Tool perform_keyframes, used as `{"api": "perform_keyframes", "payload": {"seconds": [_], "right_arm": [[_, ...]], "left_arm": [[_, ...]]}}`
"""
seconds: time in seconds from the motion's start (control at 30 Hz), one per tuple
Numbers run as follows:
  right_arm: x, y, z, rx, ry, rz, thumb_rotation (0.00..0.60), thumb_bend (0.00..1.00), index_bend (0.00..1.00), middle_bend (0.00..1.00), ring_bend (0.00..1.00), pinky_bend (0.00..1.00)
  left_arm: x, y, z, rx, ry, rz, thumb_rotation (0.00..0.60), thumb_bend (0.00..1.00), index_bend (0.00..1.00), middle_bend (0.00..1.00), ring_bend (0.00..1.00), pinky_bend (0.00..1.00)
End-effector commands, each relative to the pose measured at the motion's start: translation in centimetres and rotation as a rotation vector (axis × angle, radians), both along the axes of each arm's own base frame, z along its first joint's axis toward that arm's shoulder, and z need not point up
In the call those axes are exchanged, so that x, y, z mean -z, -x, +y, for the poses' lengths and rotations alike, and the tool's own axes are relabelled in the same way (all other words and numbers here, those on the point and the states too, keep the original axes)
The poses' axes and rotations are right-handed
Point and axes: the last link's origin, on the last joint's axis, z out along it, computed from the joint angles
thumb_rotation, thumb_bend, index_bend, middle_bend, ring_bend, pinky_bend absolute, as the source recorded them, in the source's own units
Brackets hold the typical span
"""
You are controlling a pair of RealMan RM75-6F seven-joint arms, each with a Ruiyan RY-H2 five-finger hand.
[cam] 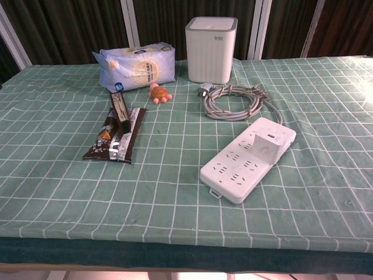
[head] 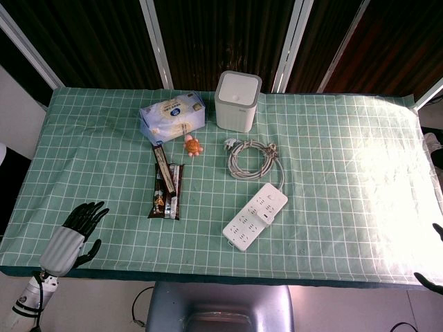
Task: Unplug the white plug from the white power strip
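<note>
The white power strip [head: 255, 216] [cam: 247, 159] lies flat and diagonal at the table's centre front. A white block-shaped plug [head: 266, 220] [cam: 265, 146] sits in its top face, towards the cable end. Behind it lies the strip's grey cable [head: 255, 158] [cam: 233, 100], coiled, with its own plug at the coil's left. My left hand [head: 76, 232] hovers at the front left corner, fingers spread, holding nothing, far from the strip. Only two dark fingertips of my right hand [head: 435, 256] show at the right edge, wide apart and holding nothing. Neither hand appears in the chest view.
A white canister [head: 237, 101] [cam: 211, 49] stands at the back centre, with a blue tissue pack [head: 172, 117] [cam: 137, 66] to its left. A small orange toy [head: 192, 146] [cam: 158, 93] and dark snack packets [head: 167, 190] [cam: 118, 134] lie left of the strip. The green checked cloth [head: 346, 173] covers the table.
</note>
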Motion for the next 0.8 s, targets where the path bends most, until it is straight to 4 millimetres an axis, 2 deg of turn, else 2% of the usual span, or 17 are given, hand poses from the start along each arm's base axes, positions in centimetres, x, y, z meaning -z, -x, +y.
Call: {"api": "perform_keyframes", "payload": {"seconds": [0.03, 0.13, 0.27, 0.37, 0.53, 0.67, 0.8], "right_arm": [[0.1, -0.1, 0.0, -0.005, -0.004, -0.002, 0.522, 0.12, 0.00, 0.00, 0.00, 0.00], [0.2, -0.2, -0.1, -0.018, -0.007, 0.006, 0.522, 0.12, 0.00, 0.00, 0.00, 0.00], [0.9, -0.7, -0.7, -0.069, -0.025, 0.007, 0.521, 0.12, 0.00, 0.00, 0.00, 0.00], [2.6, -1.4, -1.7, -0.131, -0.088, 0.008, 0.522, 0.12, 0.00, 0.00, 0.00, 0.00], [4.4, -3.1, -4.9, -0.241, -0.172, 0.015, 0.521, 0.12, 0.00, 0.00, 0.00, 0.00], [5.9, -5.3, -7.9, -0.329, -0.253, 0.027, 0.520, 0.12, 0.00, 0.00, 0.00, 0.00], [7.4, -7.7, -11.1, -0.391, -0.322, 0.017, 0.520, 0.12, 0.00, 0.00, 0.00, 0.00]], "left_arm": [[0.2, -0.1, -0.2, 0.007, 0.009, -0.008, 0.600, 0.48, 0.00, 0.00, 0.00, 0.10], [0.8, -0.4, -0.3, 0.026, 0.041, -0.010, 0.600, 0.48, 0.00, 0.00, 0.00, 0.10], [2.8, -2.0, -1.0, 0.130, 0.136, -0.075, 0.600, 0.48, 0.00, 0.01, 0.00, 0.11], [4.5, -3.7, -1.1, 0.225, 0.189, -0.101, 0.600, 0.51, 0.00, 0.03, 0.00, 0.12], [6.9, -7.1, -0.9, 0.290, 0.301, -0.056, 0.600, 0.68, 0.00, 0.05, 0.01, 0.13], [8.9, -10.2, 0.1, 0.325, 0.369, -0.033, 0.583, 0.70, 0.00, 0.05, 0.01, 0.12], [11.2, -12.1, 0.8, 0.342, 0.406, 0.010, 0.563, 0.72, 0.00, 0.06, 0.01, 0.12]]}}
